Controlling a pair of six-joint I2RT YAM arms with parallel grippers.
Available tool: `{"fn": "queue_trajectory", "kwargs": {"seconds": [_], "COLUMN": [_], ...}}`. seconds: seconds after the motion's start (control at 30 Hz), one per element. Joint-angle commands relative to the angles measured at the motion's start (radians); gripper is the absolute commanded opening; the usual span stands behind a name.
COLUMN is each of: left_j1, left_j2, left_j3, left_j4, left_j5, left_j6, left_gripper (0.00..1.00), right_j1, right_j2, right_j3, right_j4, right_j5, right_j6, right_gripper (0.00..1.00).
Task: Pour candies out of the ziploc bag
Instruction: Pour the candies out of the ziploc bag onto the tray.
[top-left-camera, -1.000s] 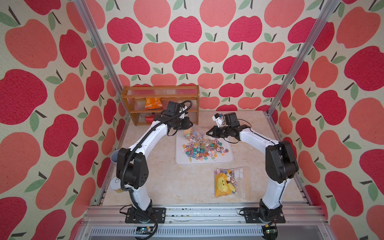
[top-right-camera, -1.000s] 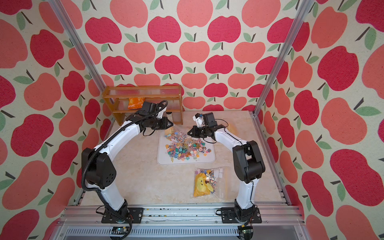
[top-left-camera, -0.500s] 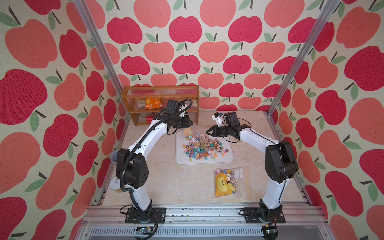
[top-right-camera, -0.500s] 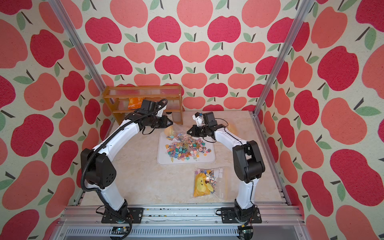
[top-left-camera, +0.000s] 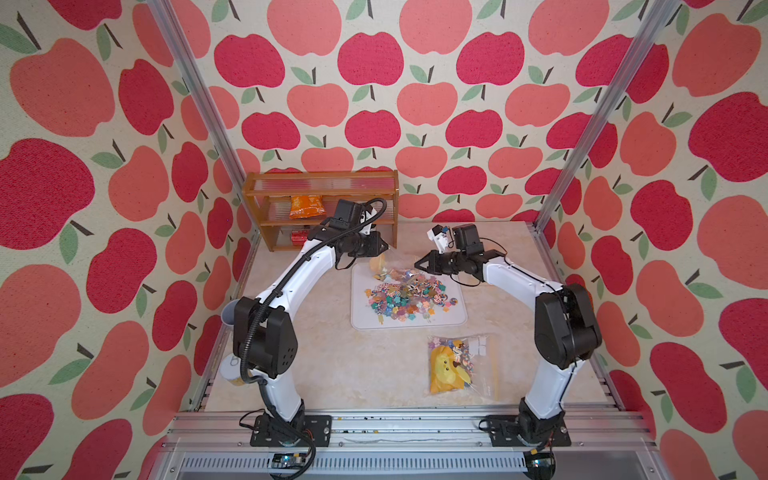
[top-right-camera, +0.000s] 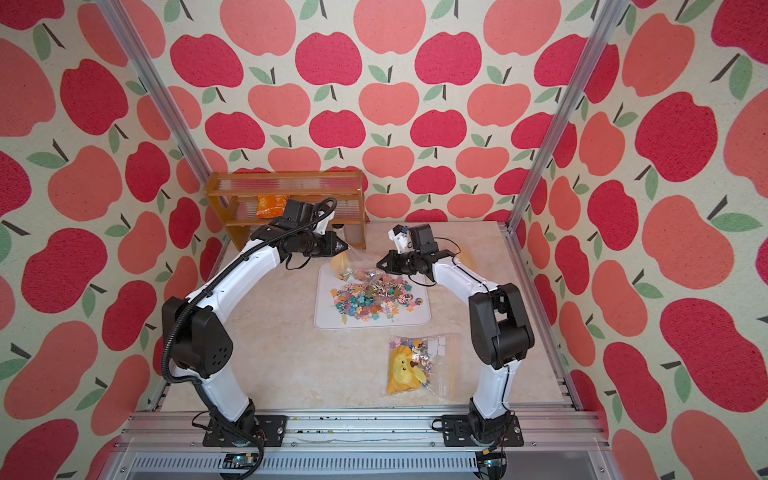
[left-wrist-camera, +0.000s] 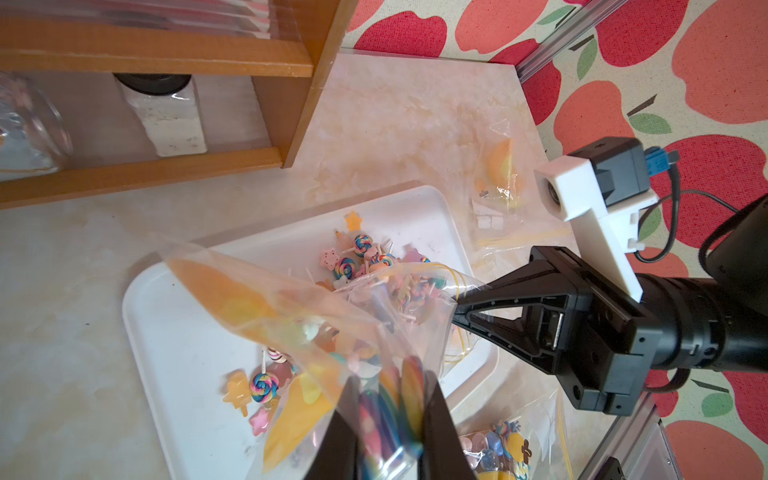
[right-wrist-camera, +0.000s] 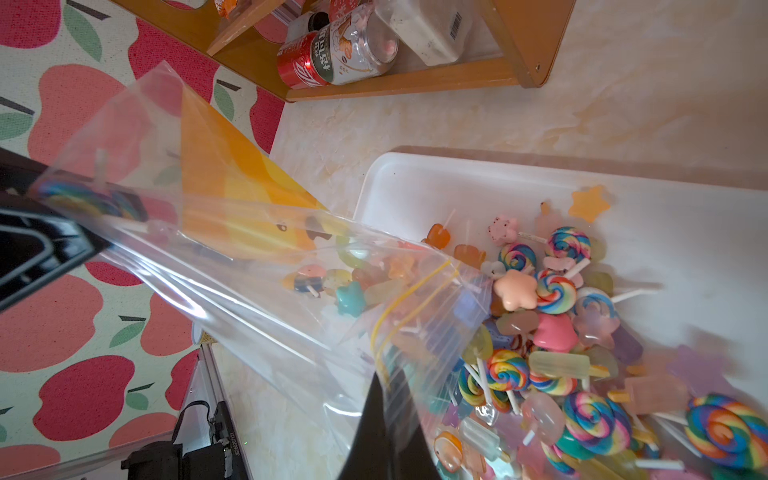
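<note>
Tray (top-left-camera: 455, 318) white, mid-table, beneath both arms. Ziploc bag (right-wrist-camera: 232, 266) slung over tray's far end, closed end raised, mouth low. Left gripper (left-wrist-camera: 388, 388) pinched on raised bottom corner, lollipop (right-wrist-camera: 83, 199) apparently caught in pinch. Right gripper (left-wrist-camera: 457, 307) clamped tight on mouth edge. Candies (top-left-camera: 409, 297) mostly heaped on tray, few inside near mouth. Advice: raise left end higher, shake gently, hold mouth over tray.

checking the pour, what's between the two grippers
The ziploc bag, held at one end by the left gripper and at the other by the right gripper, over candies on the tray; both wrist views show it.
</note>
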Motion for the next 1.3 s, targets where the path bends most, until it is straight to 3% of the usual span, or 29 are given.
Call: {"fn": "queue_trajectory", "kwargs": {"seconds": [0.0,0.67,1.27], "left_j1": [0.017,0.035,0.079], "left_j2": [-0.01,-0.087,-0.148], "left_j3": [0.066,0.008,-0.062], "left_j4": [0.075,0.067,0.078], "left_j5": [-0.036,-0.07,-0.061], "left_j6": [0.002,0.017,0.016], "left_gripper": [0.0,0.0,0.0], "right_j1": [-0.035,0.034,0.095], "right_j2": [-0.025,-0.081,-0.042], "right_j3": [-0.046,-0.088,-0.046], "right_j4": [-0.089,-0.06,-0.059], "right_j5": [0.055,0.059,0.066], "right_j6": [-0.012,0.021,0.036], "right_gripper": [0.0,0.0,0.0]}}
